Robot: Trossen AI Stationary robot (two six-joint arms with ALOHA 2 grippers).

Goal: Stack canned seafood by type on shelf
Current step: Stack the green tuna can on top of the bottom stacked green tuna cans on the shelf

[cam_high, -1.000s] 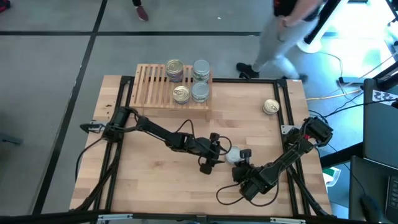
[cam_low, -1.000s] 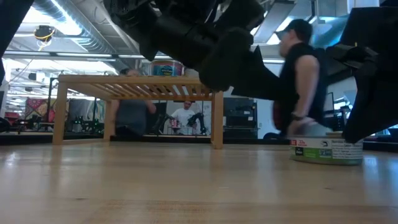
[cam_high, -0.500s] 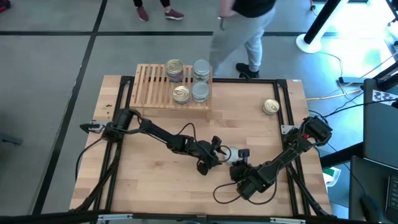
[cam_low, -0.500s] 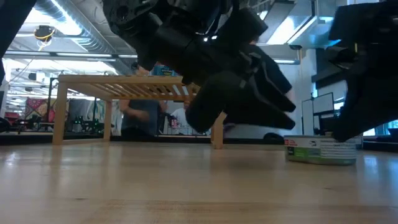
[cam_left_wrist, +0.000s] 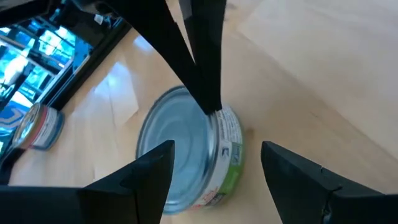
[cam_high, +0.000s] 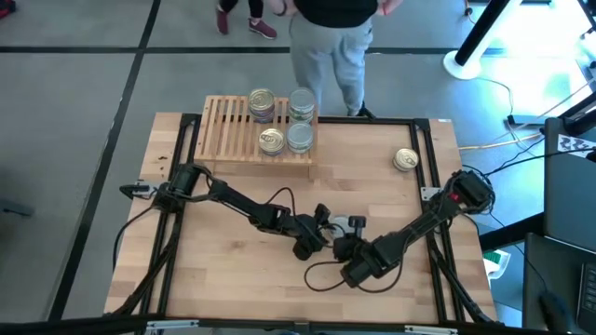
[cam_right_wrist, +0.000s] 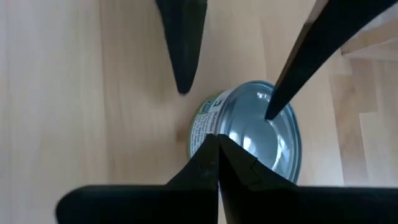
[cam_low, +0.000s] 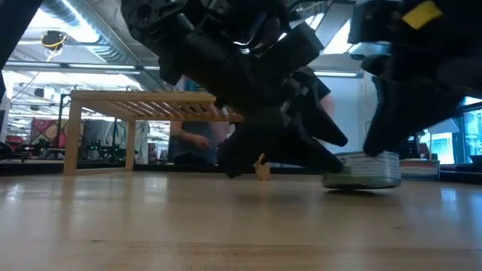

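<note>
A silver-lidded can (cam_left_wrist: 180, 155) with a green and white label sits slightly tipped on the table, mid-right. My left gripper (cam_left_wrist: 217, 163) is open, with one finger on either side of the can (cam_right_wrist: 249, 134). My right gripper (cam_right_wrist: 216, 142) is shut and its tip is at the can's rim. On the slatted shelf (cam_high: 233, 140) at the far edge stand two gold-lidded cans (cam_high: 263, 100) (cam_high: 271, 141) and two silver-lidded cans (cam_high: 301, 100) (cam_high: 299, 137). One gold-lidded can (cam_high: 405, 160) lies on the table at the right. My right gripper sets the tip of its shut fingers (cam_left_wrist: 211, 102) against the can's top rim (cam_left_wrist: 219, 118), coming slanting down from the near right. The can is tipped slightly, one edge raised on the table. My left gripper's fingers flank the can; whether they touch it I cannot tell.
A person (cam_high: 331, 37) stands just beyond the table's far edge, behind the shelf. Cables loop on the table near my right arm (cam_high: 321, 274). Bare wood lies at the near left (cam_high: 214, 270).
My right gripper has moved toward the table's left, toward my left gripper, and the silver-lidded can has slid a little left along the table with it. My left gripper has rolled about its own axis and sunk slightly. The person behind the table has walked left.
</note>
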